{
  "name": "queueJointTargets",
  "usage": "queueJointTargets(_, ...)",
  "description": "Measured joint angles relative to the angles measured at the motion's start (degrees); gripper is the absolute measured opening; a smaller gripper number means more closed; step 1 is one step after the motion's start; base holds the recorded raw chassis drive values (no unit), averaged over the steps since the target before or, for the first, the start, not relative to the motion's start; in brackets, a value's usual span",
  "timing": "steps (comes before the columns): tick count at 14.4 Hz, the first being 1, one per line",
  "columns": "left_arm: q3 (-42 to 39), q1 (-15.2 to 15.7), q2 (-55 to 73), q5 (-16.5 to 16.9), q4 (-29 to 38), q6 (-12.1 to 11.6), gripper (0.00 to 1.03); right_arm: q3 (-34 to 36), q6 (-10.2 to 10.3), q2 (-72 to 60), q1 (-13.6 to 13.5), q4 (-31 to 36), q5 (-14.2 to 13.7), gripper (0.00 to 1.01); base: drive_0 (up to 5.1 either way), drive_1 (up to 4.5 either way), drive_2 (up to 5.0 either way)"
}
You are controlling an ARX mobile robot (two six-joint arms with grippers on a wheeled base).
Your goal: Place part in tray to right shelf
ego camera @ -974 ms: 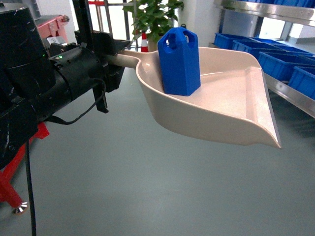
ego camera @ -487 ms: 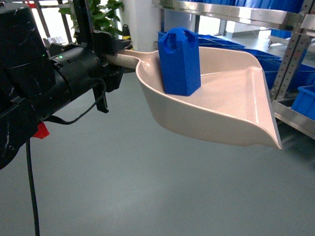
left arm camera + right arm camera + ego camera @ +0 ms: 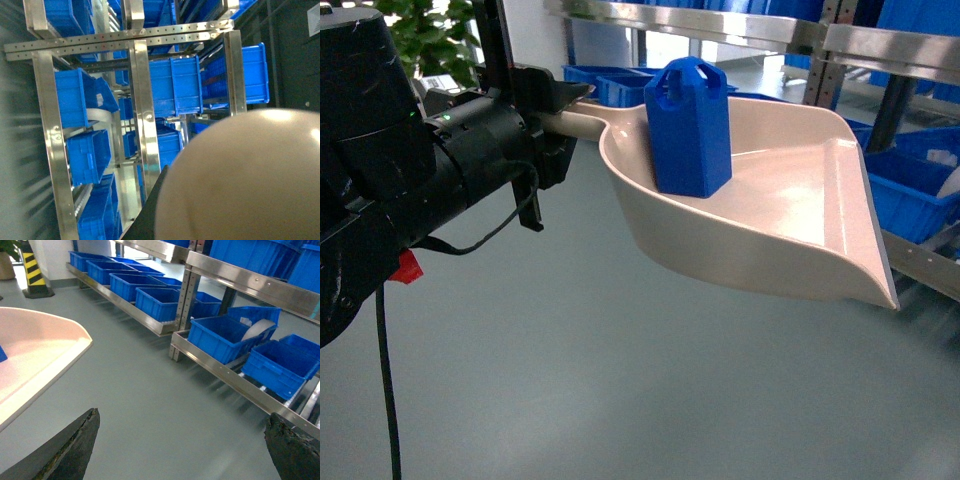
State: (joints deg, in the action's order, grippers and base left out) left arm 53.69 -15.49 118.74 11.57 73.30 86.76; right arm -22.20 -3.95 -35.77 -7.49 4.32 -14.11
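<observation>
In the head view the big cream-beige plastic dustpan-shaped tray [image 3: 790, 215] is held in the air over the grey floor [image 3: 570, 380]. Its long straight handle goes to the left into the black left gripper [image 3: 555, 110], whose jaws are pressed onto that handle. The small bright blue plastic part [image 3: 688, 128], w/ a loop handle and holes at the top, stands upright inside the tray, near the back wall, well apart from the wide flat lip.

Behind the tray is the stainless-steel framed shelf [image 3: 740, 25] w/ large blue plastic crates [image 3: 910, 190] on it; the tray does not touch it.

The left wrist view shows only the rounded beige tray [image 3: 245, 175] close up and the steel rack [image 3: 142, 120] w/ blue crates [image 3: 175, 85].

In the right wrist view the right gripper [image 3: 182, 447] has its two dark fingertips [image 3: 75, 445] spread wide w/ nothing between them, above the floor [image 3: 150, 405]. The tray's lip [image 3: 45, 365] is at left, the shelf [image 3: 235, 375] approx. ahead.
</observation>
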Motion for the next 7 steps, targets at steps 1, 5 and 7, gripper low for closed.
queueJointTargets(1, 0.0, 0.0, 0.0, 0.0, 0.0, 0.0, 0.12, 0.0, 0.0, 0.0, 0.0, 0.0, 0.0, 0.98, -2.1, -2.07, -2.1)
queueJointTargets(5, 0.0, 0.0, 0.0, 0.0, 0.0, 0.0, 0.12, 0.0, 0.0, 0.0, 0.0, 0.0, 0.0, 0.98, -2.1, -2.07, -2.1)
queueJointTargets(7, 0.0, 0.0, 0.0, 0.0, 0.0, 0.0, 0.12, 0.0, 0.0, 0.0, 0.0, 0.0, 0.0, 0.98, -2.1, -2.07, -2.1)
